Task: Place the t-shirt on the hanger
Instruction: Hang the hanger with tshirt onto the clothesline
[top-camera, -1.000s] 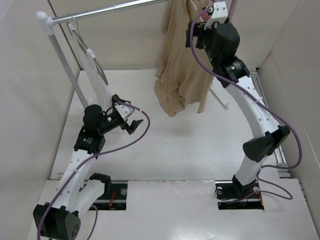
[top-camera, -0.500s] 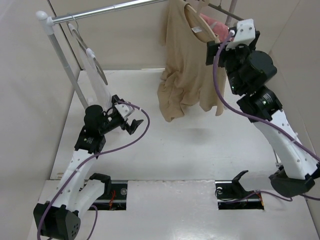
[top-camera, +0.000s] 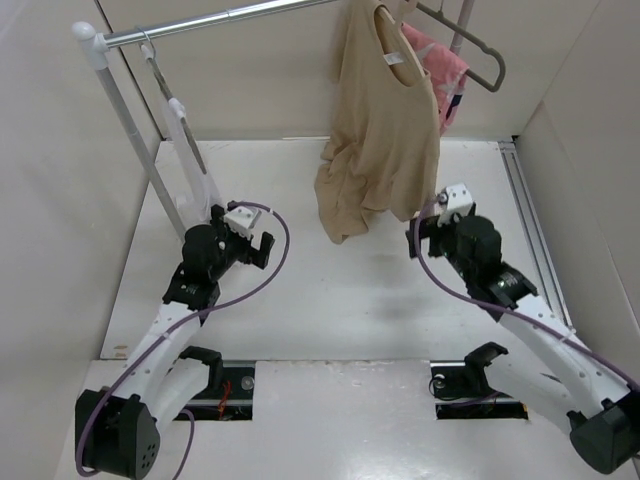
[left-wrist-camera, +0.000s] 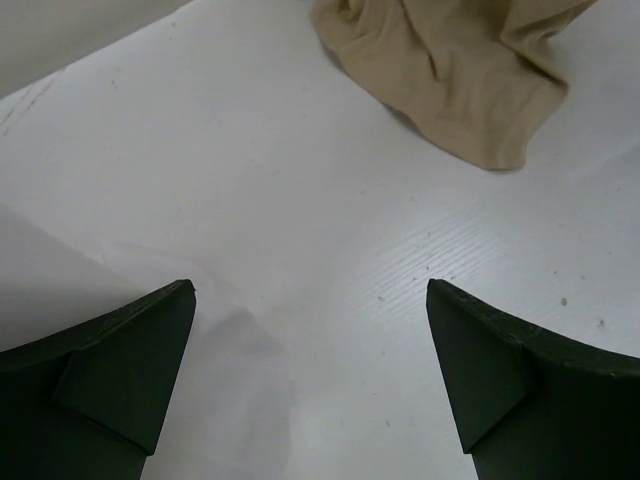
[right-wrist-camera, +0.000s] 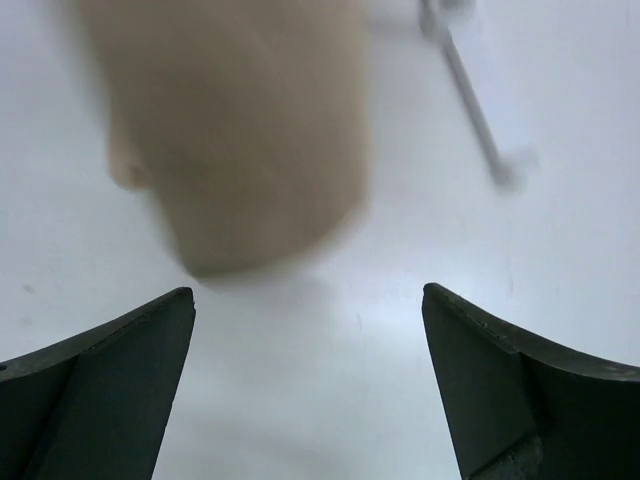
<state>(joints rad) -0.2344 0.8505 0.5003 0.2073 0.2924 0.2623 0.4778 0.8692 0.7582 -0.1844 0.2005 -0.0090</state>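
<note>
Two sets of fingers, both spread wide with nothing between them.

1. left fingers: low over the white counter on its left side, pointing toward the middle. The left wrist view shows bare counter between the two dark tips.
2. right fingers: low over the counter, just beside the shirt's lower right edge and apart from it. The right wrist view is blurred.
3. t-shirt: tan, hung by the neck and draped down in folds. The hem is bunched low at the counter. Whether it touches cannot be told.
4. hanger: pale wood colour, seen inside the shirt's neck opening, with its hook up at the rail.
5. pink garment: just behind the t-shirt, to the right.
6. grey hanger: thin, on the right of the pink garment.
7. white garment: hung at the rail's left end, above the left arm.
</note>
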